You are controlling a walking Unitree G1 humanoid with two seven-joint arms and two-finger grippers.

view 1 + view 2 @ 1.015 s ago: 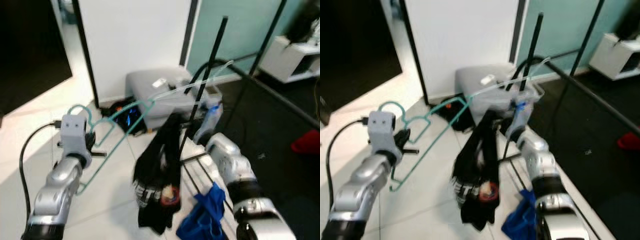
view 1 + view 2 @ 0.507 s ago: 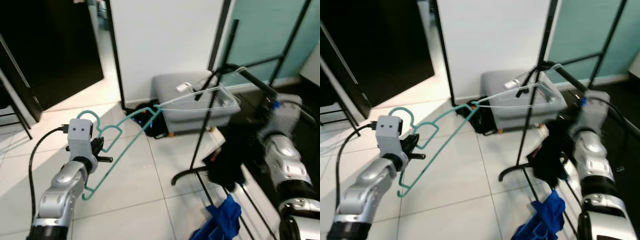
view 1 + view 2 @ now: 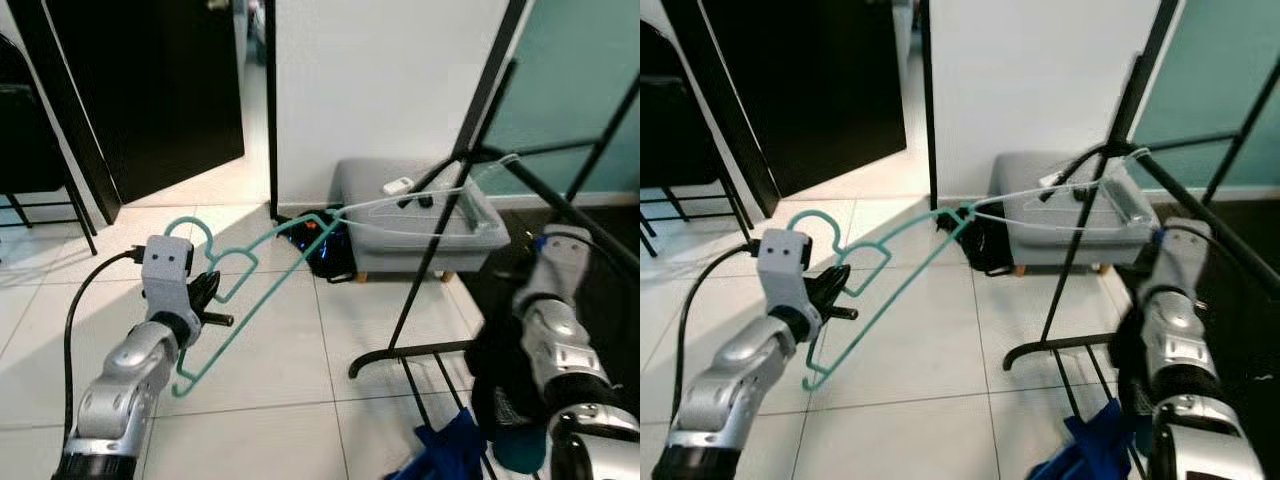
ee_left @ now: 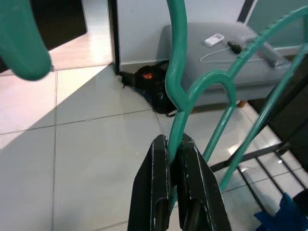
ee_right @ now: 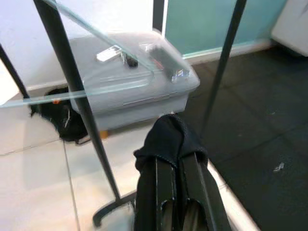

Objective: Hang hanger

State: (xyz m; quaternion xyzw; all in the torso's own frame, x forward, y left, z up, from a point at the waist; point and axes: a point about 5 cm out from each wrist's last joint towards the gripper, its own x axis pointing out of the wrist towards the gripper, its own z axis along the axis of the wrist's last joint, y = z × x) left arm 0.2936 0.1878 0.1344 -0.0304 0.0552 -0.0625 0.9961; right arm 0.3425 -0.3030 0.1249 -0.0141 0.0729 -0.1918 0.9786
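Observation:
A teal plastic hanger (image 4: 174, 72) is pinched at the base of its hook by my left gripper (image 4: 171, 143), which is shut on it. I hold it tilted over the tiled floor at the left (image 3: 205, 300). A black clothes rack (image 3: 440, 220) stands at the right, with a clear hanger (image 3: 420, 200) on its rail. My right gripper (image 5: 175, 156) is shut on a black garment (image 5: 166, 134). That garment hangs low beside the rack (image 3: 500, 385).
A grey lidded box (image 3: 420, 235) with a remote on top sits against the white wall behind the rack. A black bag (image 3: 320, 250) lies next to it. A blue cloth (image 3: 450, 450) lies at the rack's foot. Chair legs (image 3: 40, 205) and a dark doorway are at the left.
The camera has swung, so the whole scene shifted. My right arm carried the black garment from the middle to the low right, past the rack's post. My left gripper still holds the teal hanger.

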